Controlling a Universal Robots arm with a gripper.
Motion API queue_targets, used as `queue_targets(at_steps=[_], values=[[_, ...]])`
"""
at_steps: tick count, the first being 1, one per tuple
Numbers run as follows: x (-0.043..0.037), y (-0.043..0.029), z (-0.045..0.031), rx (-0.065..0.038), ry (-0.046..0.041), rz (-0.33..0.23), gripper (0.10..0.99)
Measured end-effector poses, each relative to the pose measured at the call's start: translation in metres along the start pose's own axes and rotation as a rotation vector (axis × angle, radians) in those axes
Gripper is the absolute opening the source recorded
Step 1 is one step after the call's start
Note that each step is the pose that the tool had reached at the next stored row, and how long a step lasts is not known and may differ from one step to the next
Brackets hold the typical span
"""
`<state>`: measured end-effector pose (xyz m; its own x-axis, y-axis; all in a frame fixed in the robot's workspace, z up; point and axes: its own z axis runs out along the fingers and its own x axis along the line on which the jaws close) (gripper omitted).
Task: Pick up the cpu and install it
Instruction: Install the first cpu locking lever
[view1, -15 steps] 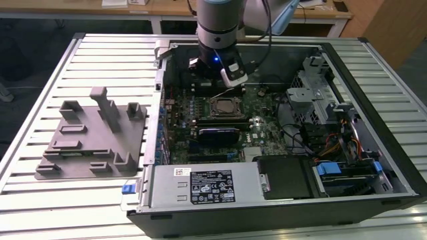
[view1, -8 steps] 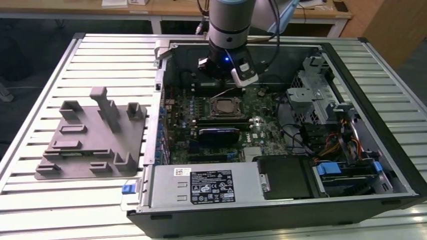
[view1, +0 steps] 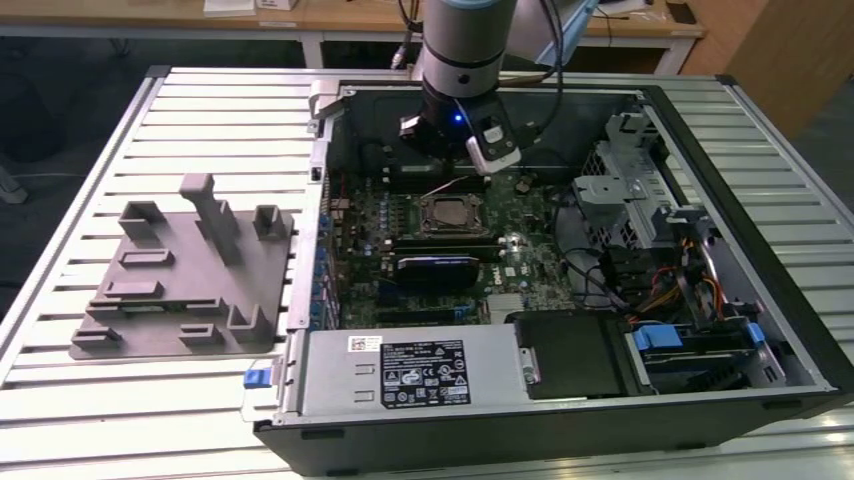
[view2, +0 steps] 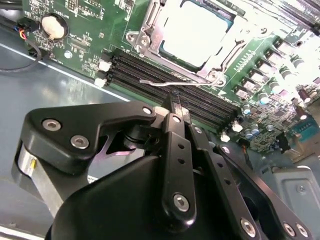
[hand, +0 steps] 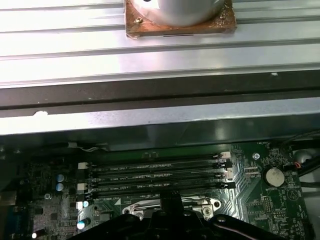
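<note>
While the cpu (view2: 197, 35) sits in its socket (view2: 149, 27), the jaws hang pressed together, empty, just beside the thin wire lever (view2: 165, 84): locking seems the step in hand, and it calls for a steady push on that lever.

Your arm (view1: 462, 45) drops pretty much straight down from the upper middle of the exterior view, wrist (view1: 454, 100) vertical, with a small blue light glowing on it. The black hand (view1: 467, 172) hangs at the bottom end, tips pointing down. In the second wrist view, its fingers (view2: 175, 150) are pinched together into one narrow tip, linkage arms folded in close on both sides.
</note>
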<state>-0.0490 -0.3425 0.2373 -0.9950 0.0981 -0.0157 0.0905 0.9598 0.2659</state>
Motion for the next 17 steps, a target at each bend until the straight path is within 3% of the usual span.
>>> queue_targets(at_steps=[3,5,6,8,11,17], values=[[0.0001,-0.0002,0.0004,0.021,-0.0106,0.009,0.106],[0.0001,-0.0005,0.0014,0.032,-0.0239,0.018,0.106],[0.0002,-0.0008,0.0026,0.038,-0.0365,0.025,0.106],[0.0002,-0.0014,0.0048,0.039,-0.0522,0.034,0.106],[0.0002,-0.0021,0.0072,0.039,-0.0659,0.04,0.106],[0.0029,-0.0033,0.0112,0.037,-0.0798,0.042,0.106]])
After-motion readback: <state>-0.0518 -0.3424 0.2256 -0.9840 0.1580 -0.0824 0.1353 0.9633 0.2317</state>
